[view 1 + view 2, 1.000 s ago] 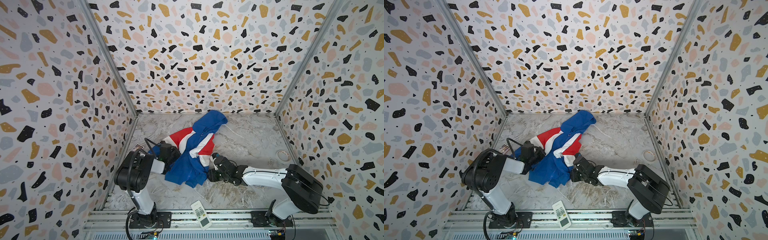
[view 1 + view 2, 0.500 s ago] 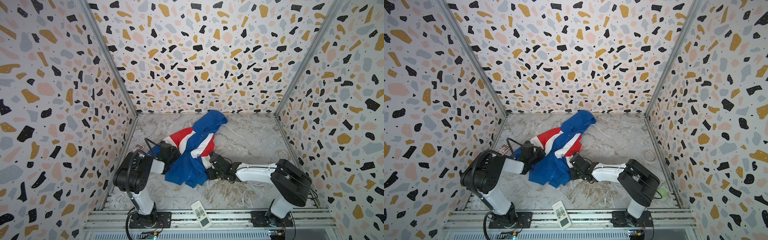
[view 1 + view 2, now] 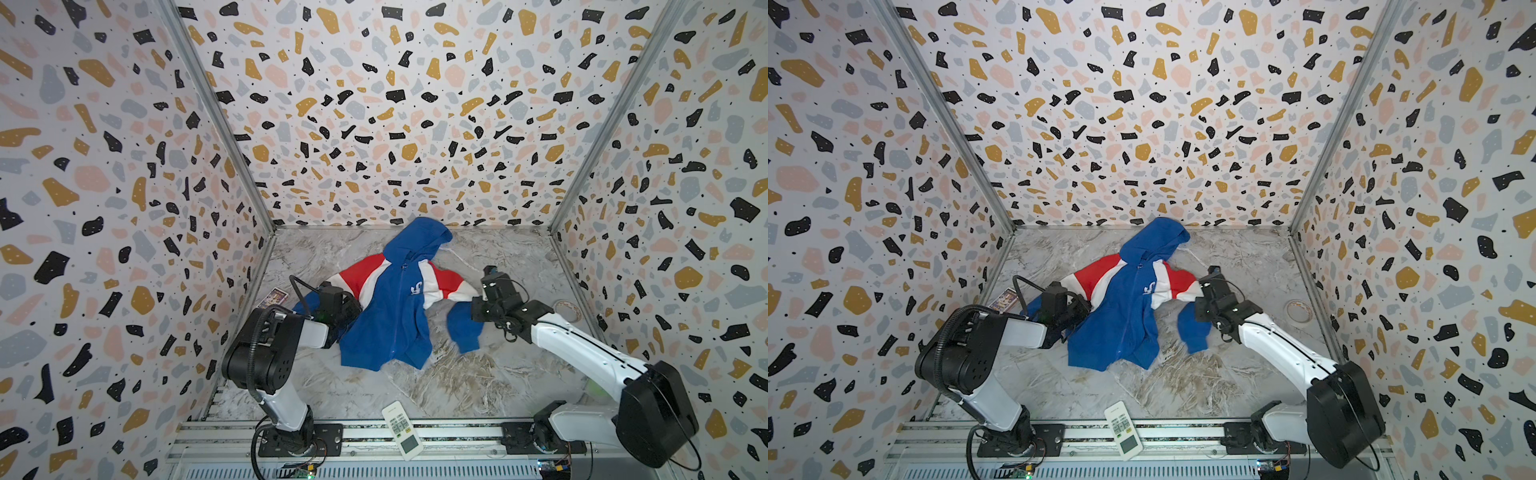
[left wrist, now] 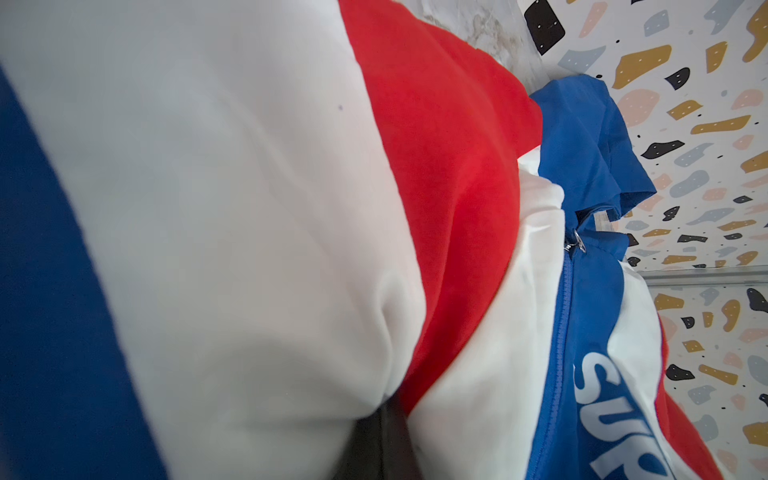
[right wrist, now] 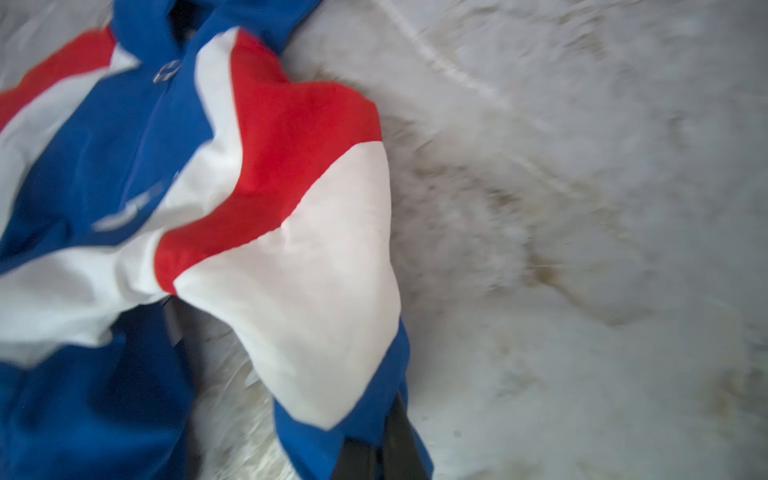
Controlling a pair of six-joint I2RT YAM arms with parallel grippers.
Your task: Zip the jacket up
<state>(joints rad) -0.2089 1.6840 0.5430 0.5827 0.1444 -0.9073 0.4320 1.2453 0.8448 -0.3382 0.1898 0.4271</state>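
Left hand [image 3: 354,309] and right hand [image 3: 476,301] clamp jacket [image 3: 390,320] sleeves.

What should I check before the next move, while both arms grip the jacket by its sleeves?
1. Jaws of left gripper shut on one sleeve of the jacket: ok.
2. Jaws of right gripper shut on the other sleeve: ok.
3. Front of jacket faces up, zipper in sight: ok.
4. The zipper slider sits near the hood, teeth closed below it: ok; lowest end: cannot tell.
5. Sleeve at right gripper lies straight: not ok, its blue cuff end bends back toward the hem.
6. Loose remote control apart from jacket: ok.
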